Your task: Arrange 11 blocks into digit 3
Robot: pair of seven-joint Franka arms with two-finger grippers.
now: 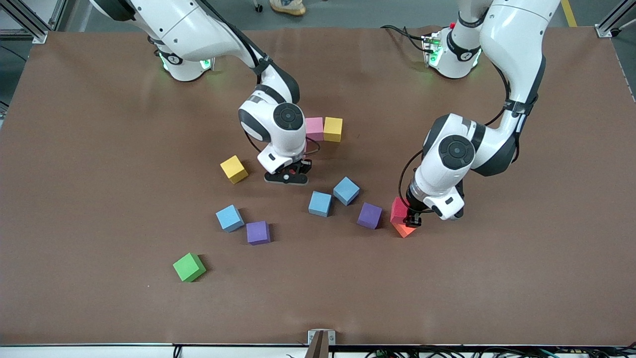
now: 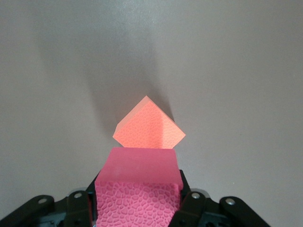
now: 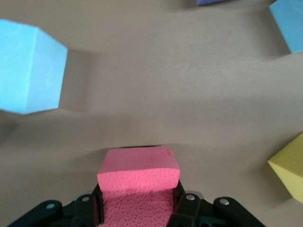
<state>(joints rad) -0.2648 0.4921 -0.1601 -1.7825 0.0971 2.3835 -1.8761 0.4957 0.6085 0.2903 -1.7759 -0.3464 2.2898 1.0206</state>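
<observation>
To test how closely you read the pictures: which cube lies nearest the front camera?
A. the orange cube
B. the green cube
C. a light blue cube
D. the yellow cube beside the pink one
B: the green cube sits lowest in the front view, below both purple cubes and all three light blue ones.

Front view: taken from high across counter (image 1: 99, 149), facing both arm bases, whole counter covered. Left wrist view: taken close above counter, looking down past held red cube (image 2: 137, 189) at orange cube (image 2: 149, 130); both also seen in front view. Right wrist view: equally close, light blue cubes shared.
</observation>
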